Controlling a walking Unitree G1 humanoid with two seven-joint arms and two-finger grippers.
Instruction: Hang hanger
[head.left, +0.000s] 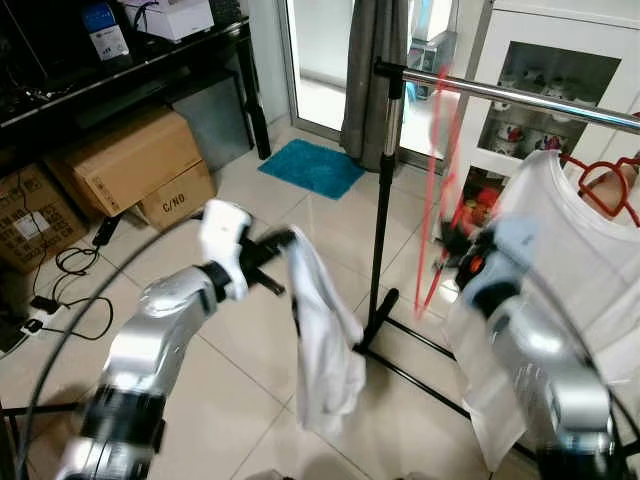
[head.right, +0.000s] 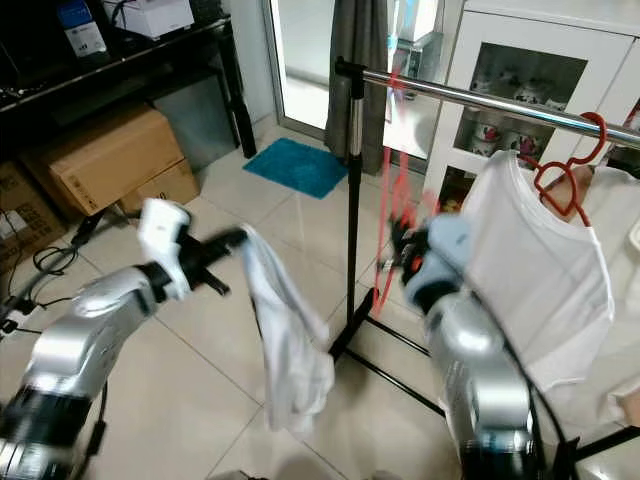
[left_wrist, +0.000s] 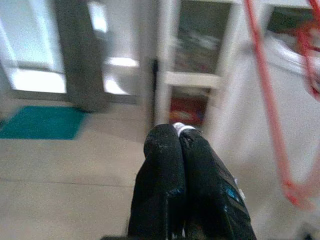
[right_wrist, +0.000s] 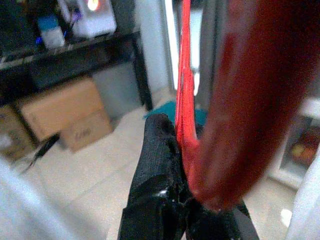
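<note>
right wrist view shows our right gripper (right_wrist: 182, 185) clenched on the red hanger (right_wrist: 187, 100), left gripper (head.left: 290, 240) grasping the white cloth (head.left: 325, 340); at twelve o'clock the rail (head.left: 520, 95) could snag the hook.

Your left arm extended forward, left gripper (head.left: 283, 243) fingers pressed together, your right arm raised, right gripper (right_wrist: 172, 145) fingers clamped, motion-blurred.
</note>
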